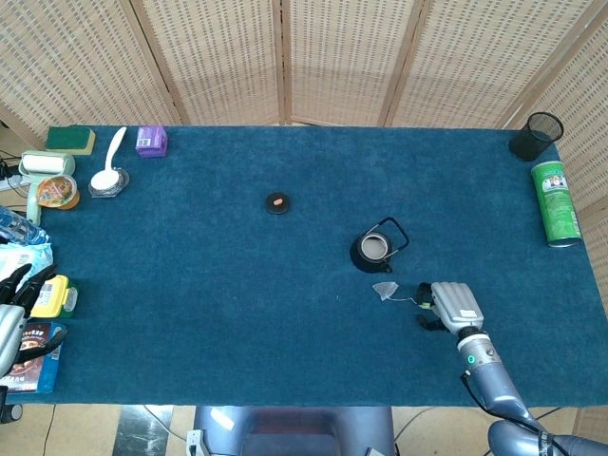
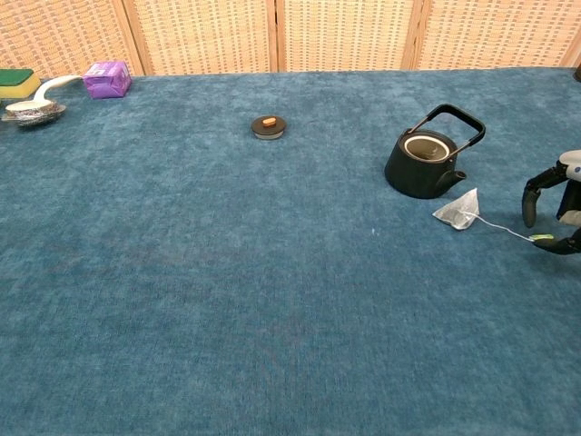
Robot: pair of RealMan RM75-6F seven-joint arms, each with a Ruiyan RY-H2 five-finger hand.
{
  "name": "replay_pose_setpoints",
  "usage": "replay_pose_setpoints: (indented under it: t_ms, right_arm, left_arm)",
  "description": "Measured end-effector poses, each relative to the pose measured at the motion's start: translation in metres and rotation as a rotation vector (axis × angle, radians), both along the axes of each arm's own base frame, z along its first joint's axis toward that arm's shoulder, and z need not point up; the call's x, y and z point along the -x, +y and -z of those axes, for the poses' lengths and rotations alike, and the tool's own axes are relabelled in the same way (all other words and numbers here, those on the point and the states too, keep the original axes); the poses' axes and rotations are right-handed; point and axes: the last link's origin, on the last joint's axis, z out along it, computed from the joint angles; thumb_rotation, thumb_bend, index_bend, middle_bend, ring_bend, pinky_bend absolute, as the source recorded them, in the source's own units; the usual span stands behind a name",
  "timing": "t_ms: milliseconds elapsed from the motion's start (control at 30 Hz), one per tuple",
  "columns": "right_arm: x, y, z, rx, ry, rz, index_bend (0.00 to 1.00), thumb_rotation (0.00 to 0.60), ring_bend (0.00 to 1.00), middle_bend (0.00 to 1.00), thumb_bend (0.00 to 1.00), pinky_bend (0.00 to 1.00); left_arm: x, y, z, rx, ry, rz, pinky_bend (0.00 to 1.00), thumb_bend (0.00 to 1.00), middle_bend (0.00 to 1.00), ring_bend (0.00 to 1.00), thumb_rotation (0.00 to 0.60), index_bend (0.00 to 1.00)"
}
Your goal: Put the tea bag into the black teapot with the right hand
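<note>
Counter (image 1: 237, 285): a flat surface covered in blue felt-like cloth, matte and slightly napped; good friction is expected under light items.
Black teapot (image 2: 425, 161): a squat, rounded pot of dark matte finish, probably cast metal, stood upright with its bail handle raised and its mouth uncovered. It is judged heavy and stable, unlikely to shift if brushed.
Lid (image 2: 269, 126): a small dark disc with an orange knob, laid well apart from the pot toward the middle of the counter.
Right hand (image 1: 445, 306): lowered to the cloth at the tag end of the string. In the chest view its dark fingertips (image 2: 530, 211) are seen parted about the tag; nothing is gripped yet, so the hand is read as unclosed.
Left hand (image 1: 17, 296): only partly seen at the counter's left edge; it is open and empty.
Tea bag (image 2: 458, 211): a small translucent pyramid sachet, lying on the cloth just beside the pot's spout. It is judged very light, soft and easily crushed.
String and tag (image 2: 541, 238): a thin thread ending in a small green tag. The tag or string is judged the best hold, so the sachet hangs free for lowering into the pot's narrow mouth.
</note>
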Motion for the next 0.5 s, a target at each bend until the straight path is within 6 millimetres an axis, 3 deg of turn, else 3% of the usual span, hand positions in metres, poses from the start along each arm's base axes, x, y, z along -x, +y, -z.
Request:
replay_pose_setpoints:
  t_ms: [500]
  right_arm:
    - [0.01,-0.013,0.007,-0.008,0.026,0.043,0.48,0.6,1.0,1.0,0.41,1.0]
  left_arm:
    - [0.003,0.0,0.001,0.002,-0.003,-0.006,0.12,0.27,0.19,0.03,0.6,0.05]
